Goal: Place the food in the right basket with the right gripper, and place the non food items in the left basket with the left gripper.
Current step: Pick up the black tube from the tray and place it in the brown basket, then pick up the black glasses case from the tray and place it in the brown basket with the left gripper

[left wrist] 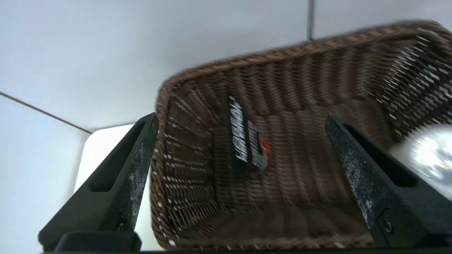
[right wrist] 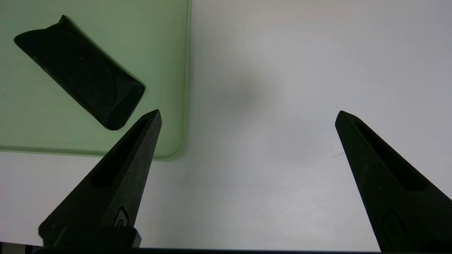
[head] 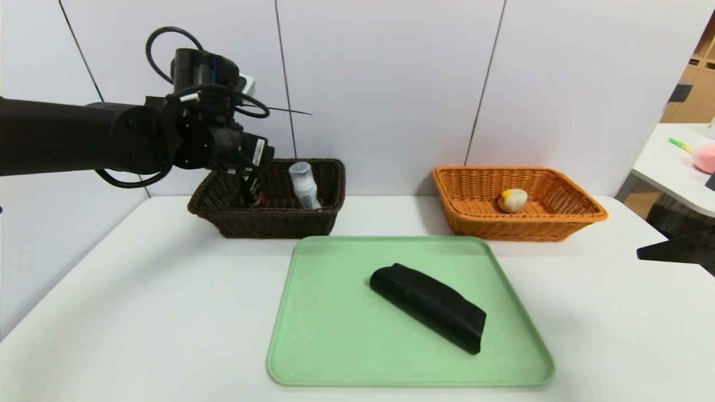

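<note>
My left gripper (left wrist: 242, 116) hangs open over the dark brown left basket (head: 279, 223), nothing between its fingers. Below it the dark tube (left wrist: 243, 137) lies free on the basket floor, near the basket's left end (head: 254, 195). The white bottle (head: 304, 187) leans in the same basket. The black pouch (head: 427, 307) lies slantwise on the green tray (head: 335, 346). The food (head: 513, 200) rests inside the orange right basket (head: 558, 220). My right gripper (right wrist: 248, 112) is open and empty above bare table, right of the tray's corner (right wrist: 169, 148) and the pouch (right wrist: 81, 74).
The left arm (head: 111, 137) reaches in from the left above the table. A dark part of the right arm (head: 678, 248) shows at the right edge. A side table (head: 670, 167) with a pink item stands beyond the right basket. Wall panels close the back.
</note>
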`<state>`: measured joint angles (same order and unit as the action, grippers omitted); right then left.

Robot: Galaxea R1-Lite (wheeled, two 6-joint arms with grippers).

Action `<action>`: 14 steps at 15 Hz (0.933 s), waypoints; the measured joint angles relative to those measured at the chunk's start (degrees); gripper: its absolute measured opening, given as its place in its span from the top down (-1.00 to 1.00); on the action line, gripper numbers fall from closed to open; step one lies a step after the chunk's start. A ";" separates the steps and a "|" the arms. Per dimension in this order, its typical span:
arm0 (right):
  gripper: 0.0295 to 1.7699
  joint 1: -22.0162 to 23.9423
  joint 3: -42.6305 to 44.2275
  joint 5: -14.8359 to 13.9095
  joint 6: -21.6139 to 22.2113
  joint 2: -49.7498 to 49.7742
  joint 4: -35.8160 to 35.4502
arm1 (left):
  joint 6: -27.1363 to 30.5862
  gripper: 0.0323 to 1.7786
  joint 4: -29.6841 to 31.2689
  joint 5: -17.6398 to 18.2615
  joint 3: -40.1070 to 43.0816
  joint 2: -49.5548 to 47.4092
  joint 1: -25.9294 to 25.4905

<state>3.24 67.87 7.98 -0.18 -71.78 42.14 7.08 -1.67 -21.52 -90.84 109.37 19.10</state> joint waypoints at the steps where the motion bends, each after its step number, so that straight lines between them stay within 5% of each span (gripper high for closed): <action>1: -0.92 0.00 -0.01 0.04 0.05 0.09 0.00 | -0.37 -0.88 -2.43 1.07 -0.59 -0.72 0.32; 5: -0.92 0.00 -0.98 1.60 0.26 0.67 0.00 | -0.30 -0.90 -9.46 8.77 -2.71 -4.83 2.67; 11: -0.92 0.52 -2.05 2.68 0.37 1.05 0.00 | 5.18 -0.90 -13.62 32.98 3.85 -12.96 8.05; 14: -0.92 1.57 -3.56 3.50 0.37 1.41 -0.04 | 7.17 -0.90 -13.59 37.33 6.78 -14.48 11.72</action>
<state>4.82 64.31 11.48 0.18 -70.36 42.11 14.25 -15.26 15.81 -84.07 94.89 30.82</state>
